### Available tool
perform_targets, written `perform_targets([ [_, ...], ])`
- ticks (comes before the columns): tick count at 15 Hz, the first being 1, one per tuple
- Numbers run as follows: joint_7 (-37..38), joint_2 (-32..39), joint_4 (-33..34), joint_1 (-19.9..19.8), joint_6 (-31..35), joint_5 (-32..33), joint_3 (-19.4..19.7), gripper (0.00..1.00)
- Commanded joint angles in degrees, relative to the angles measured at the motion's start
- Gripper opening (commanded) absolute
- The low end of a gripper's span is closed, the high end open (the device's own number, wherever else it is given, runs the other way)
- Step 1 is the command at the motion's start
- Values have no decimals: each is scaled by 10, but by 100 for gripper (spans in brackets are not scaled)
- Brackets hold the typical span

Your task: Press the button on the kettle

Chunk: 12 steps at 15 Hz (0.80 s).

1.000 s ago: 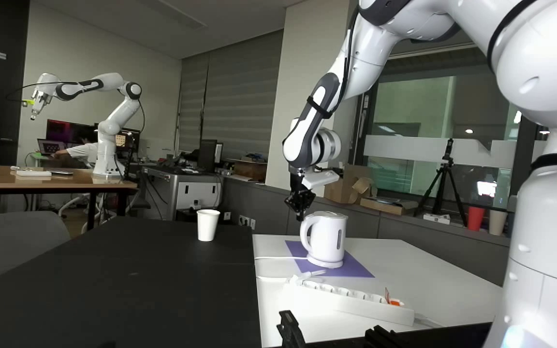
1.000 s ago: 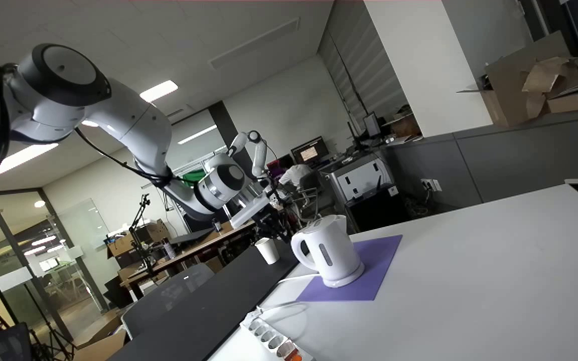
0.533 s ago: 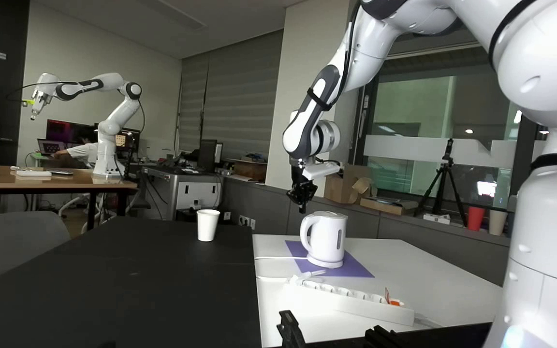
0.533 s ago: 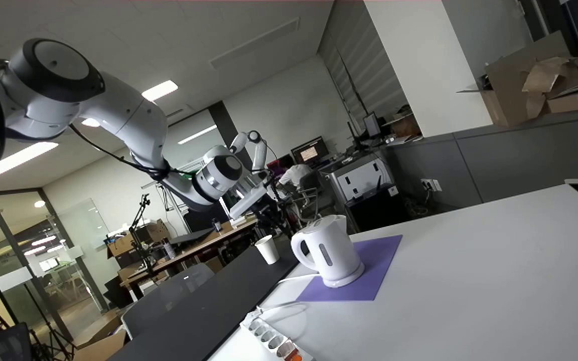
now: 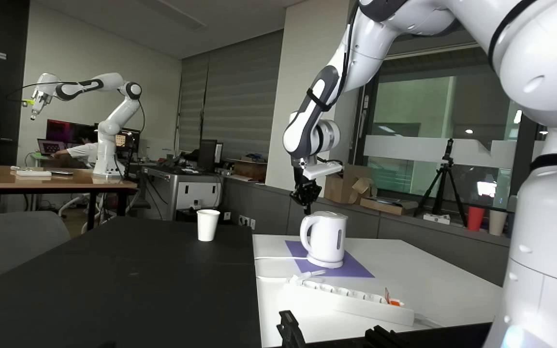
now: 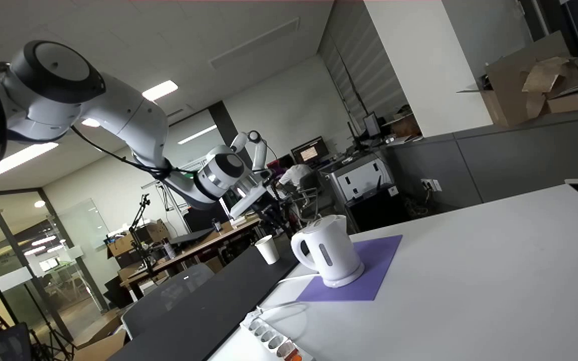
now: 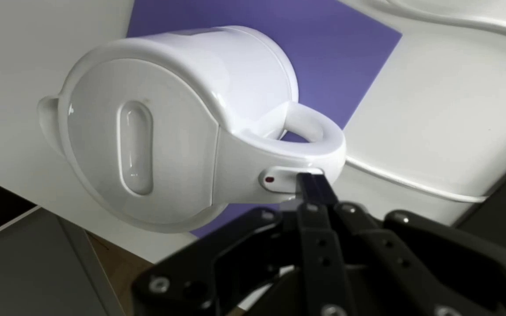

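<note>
The white kettle (image 5: pixel 329 238) stands upright on a purple sheet (image 5: pixel 356 268); the kettle (image 6: pixel 333 253) also shows in an exterior view with its loop handle facing the arm. From above, in the wrist view, the kettle (image 7: pixel 171 131) shows its lid and, on top of the handle, an oblong white button (image 7: pixel 283 181) with a small red mark. My gripper (image 7: pixel 311 175) is shut with nothing in it, its fingertips overlapping the button's outer end in that view. In an exterior view the gripper (image 5: pixel 307 211) hangs at the top of the handle; whether it touches is unclear.
A white paper cup (image 5: pixel 207 225) stands on the dark table (image 5: pixel 138 280) beside the white table (image 5: pixel 428 280). A power strip (image 5: pixel 356 303) lies in front of the kettle, and a white cord (image 7: pixel 411 185) runs from its base.
My gripper has risen slightly, then shifted over towards the kettle's handle top, its tip now further right in an exterior view. The kettle has not moved.
</note>
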State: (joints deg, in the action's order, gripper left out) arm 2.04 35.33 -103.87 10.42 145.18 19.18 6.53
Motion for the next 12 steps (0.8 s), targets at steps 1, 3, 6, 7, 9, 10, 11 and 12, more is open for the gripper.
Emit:
perform_targets([
  [1, 29, 11, 22, 5, -13, 9, 4, 0],
  [3, 30, 14, 23, 5, -11, 9, 4, 0],
  [6, 29, 17, 24, 4, -10, 7, 3, 0],
  [7, 28, 19, 25, 3, -12, 6, 2, 0],
  [9, 27, 24, 27, 3, -15, 5, 1, 0],
  [10, 26, 25, 28, 3, -15, 5, 1, 0],
  [11, 26, 27, 29, 4, -17, 5, 1, 0],
  [12, 26, 28, 29, 4, -17, 6, 1, 0],
])
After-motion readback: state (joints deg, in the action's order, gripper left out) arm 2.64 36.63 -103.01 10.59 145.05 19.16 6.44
